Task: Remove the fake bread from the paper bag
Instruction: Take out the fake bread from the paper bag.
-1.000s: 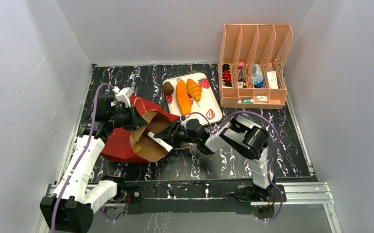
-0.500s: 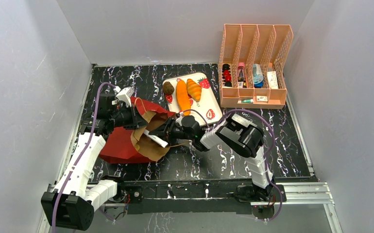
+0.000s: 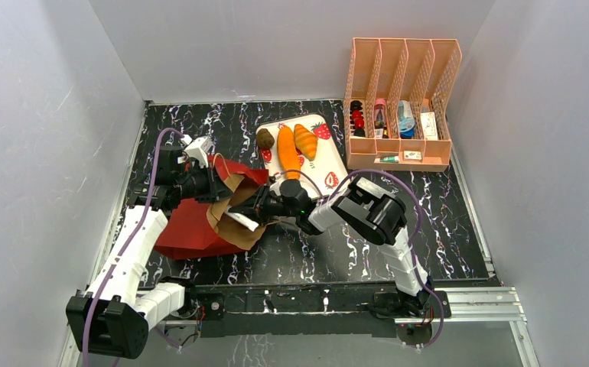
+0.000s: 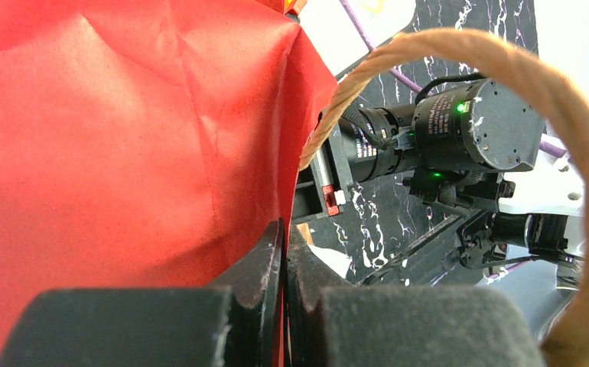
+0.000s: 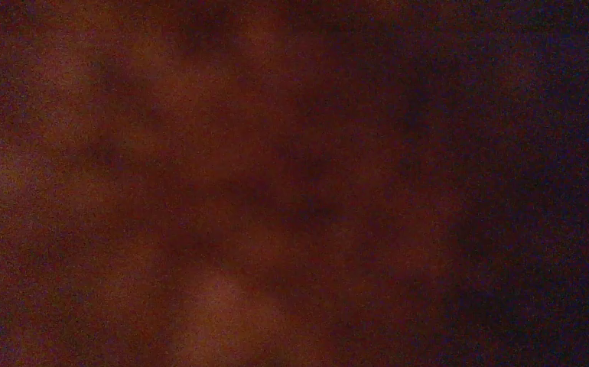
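The paper bag (image 3: 190, 228) is laid on its side, mouth turned rightward, rim pinched by the left gripper (image 4: 284, 264); the right gripper (image 3: 256, 208) is hidden inside, jaws unseen; fake bread (image 3: 287, 153) is set on the tray (image 3: 333, 163).

The top external camera looks down from above and behind the arm bases over the whole desk (image 3: 444, 229). The left wrist camera sits hard against the paper bag (image 4: 123, 153), facing the right arm (image 4: 475, 130); the top view shows both too. The right wrist camera gives only a dark reddish blur.
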You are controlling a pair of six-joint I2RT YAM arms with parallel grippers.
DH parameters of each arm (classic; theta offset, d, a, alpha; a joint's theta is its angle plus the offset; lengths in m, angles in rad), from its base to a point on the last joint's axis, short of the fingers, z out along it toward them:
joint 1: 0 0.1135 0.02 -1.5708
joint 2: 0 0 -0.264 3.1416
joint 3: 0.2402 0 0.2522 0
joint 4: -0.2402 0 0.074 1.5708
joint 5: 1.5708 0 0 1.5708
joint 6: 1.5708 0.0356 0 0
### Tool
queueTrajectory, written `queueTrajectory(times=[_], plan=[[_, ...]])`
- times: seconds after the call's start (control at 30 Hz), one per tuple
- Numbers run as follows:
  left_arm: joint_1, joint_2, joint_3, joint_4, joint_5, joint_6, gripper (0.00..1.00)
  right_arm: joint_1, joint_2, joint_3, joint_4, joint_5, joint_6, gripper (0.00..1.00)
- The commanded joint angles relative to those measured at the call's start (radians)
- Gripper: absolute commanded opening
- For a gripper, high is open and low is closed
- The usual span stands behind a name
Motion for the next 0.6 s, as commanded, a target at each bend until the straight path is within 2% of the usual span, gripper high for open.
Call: queueTrajectory(times=[0.0, 0.57], plan=[[-0.006, -0.019, 0.022, -0.021, 0.087, 0.007, 0.0, 0.009, 0.011, 0.038, 0.089, -0.012, 0.019, 0.0], [-0.006, -0.073, 0.029, -0.05, -0.087, 0.022, 0.0, -0.054, -0.244, -0.191, 0.033, -0.002, -0.116, 0.0]])
